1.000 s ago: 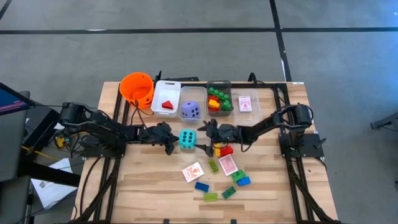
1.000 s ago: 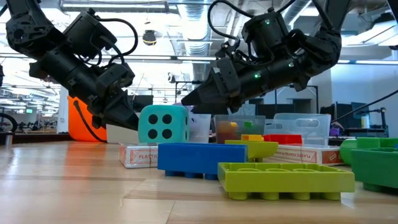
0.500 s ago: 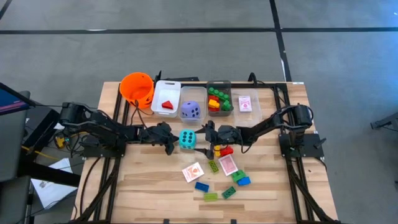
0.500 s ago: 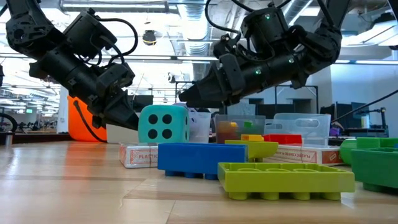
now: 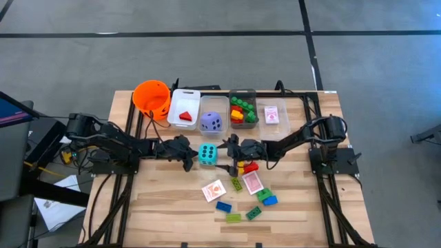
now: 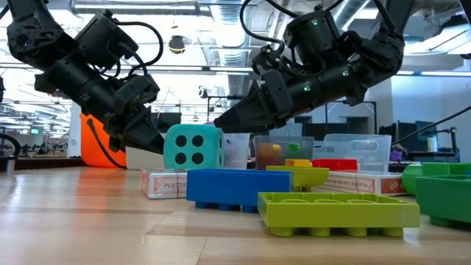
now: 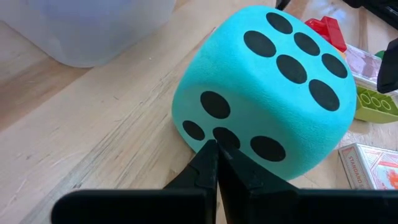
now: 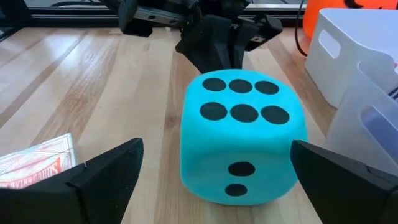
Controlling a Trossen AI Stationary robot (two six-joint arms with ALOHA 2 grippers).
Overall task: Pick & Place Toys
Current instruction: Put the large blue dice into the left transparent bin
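A teal die (image 5: 207, 154) with black pips rests on one face on the wooden table (image 5: 172, 207), at its middle. My left gripper (image 5: 191, 160) is shut, and its tips (image 7: 216, 149) point at the lower part of the die's left side face (image 7: 211, 118). My right gripper (image 5: 224, 150) stands wide open just right of the die (image 8: 242, 137), pointing at it. One of its fingers (image 8: 106, 174) is on each side of the die's width, apart from it. My left gripper's shut fingertips come slanting down from the table's left, right at the die's side face (image 7: 205, 134) near its lower edge. I cannot tell whether they touch it.
Along the far edge stand an orange bucket (image 5: 151, 96), a white bin with a red wedge (image 5: 185, 116), and clear bins with a purple die (image 5: 211, 122), bricks (image 5: 241, 110) and cards (image 5: 273, 114). Loose card packs (image 5: 214, 190) and bricks (image 5: 248, 166) lie near and right of the die.
My right gripper has rolled a little about the line it points along. It has stayed open just right of the teal die. The die and my left gripper have kept still.
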